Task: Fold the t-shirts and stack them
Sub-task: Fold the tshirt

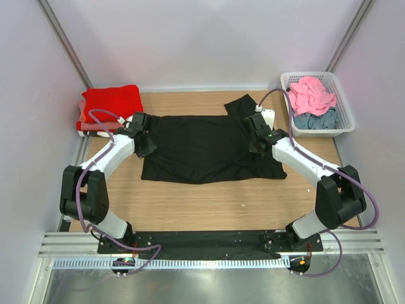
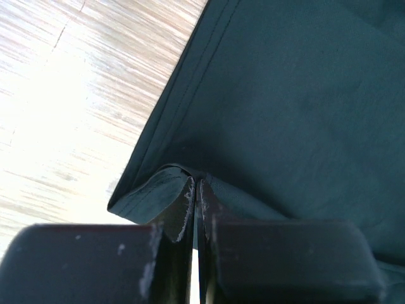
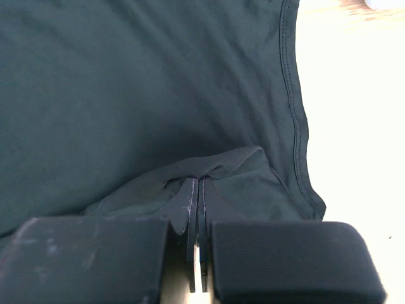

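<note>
A black t-shirt (image 1: 202, 149) lies spread on the wooden table, a sleeve sticking out at its far right. My left gripper (image 1: 145, 145) is shut on the shirt's left edge, pinching a fold of black cloth (image 2: 166, 190). My right gripper (image 1: 258, 147) is shut on the shirt's right side, pinching a raised fold (image 3: 215, 168). A folded red t-shirt (image 1: 111, 101) tops a stack at the far left, with orange and white edges beneath. A pink t-shirt (image 1: 311, 93) and a grey-blue one (image 1: 314, 120) lie crumpled in the basket.
A white lattice basket (image 1: 342, 107) stands at the far right corner. A small white part of my right gripper shows by the black shirt's far right. Bare wood (image 1: 209, 206) shows in front of the shirt. Walls close in the table on three sides.
</note>
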Tool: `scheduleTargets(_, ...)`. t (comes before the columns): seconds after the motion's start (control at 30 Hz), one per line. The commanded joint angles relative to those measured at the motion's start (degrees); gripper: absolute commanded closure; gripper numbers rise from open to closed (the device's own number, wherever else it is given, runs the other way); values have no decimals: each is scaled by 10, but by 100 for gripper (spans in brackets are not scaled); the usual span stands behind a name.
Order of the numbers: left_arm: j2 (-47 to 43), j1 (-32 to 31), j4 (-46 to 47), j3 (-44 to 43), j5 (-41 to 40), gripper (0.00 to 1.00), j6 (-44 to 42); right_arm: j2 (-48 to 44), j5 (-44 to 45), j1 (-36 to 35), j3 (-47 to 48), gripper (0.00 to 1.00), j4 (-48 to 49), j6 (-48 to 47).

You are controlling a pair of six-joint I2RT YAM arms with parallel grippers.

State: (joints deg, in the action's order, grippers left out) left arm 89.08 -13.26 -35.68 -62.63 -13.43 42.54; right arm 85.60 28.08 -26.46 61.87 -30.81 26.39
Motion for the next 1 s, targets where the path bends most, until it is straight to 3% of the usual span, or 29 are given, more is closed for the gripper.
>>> scheduleTargets(0.0,3,6,20,-21,-9,100,-7,14,4,11,37,99,25,-12)
scheduleTargets(0.3,0,19,20,-15,-34,100,-11,32,1,27,51,99,30,-24)
scheduleTargets(0.8,85,39,22,-46,-11,98,-14,101,0,41,79,99,36,-32)
scheduleTargets(0.83,86,40,17,-52,-7,94,-14,107,0,45,84,99,36,-33)
scheduleTargets(0.9,82,41,-5,-64,-3,87,-12,128,-2,48,104,85,35,-40)
scheduleTargets(0.93,77,41,-12,-78,9,71,-13,134,-3,54,113,80,33,-42)
scheduleTargets(0.97,59,40,-29,-86,16,56,-22,143,-14,58,134,64,29,-49)
